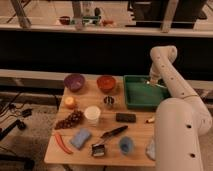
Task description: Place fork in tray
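gripper [151,80] over the green tray [134,98], far end | grip state: can't tell | fork [161,85] a pale sliver at tray's far right | risk: catching the rim, sliding out

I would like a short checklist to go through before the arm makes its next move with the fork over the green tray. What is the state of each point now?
1. Gripper is over the tray, near its far right corner: ok.
2. Fork seen at the gripper, a thin pale line over the tray: ok.
3. Fork already resting on the tray floor: cannot tell.
4. Fingers open or shut on the fork: cannot tell.
5. Tray sits flat on the table, beside the orange bowl: ok.
6. Tray floor under the gripper free of other items: ok, none visible.
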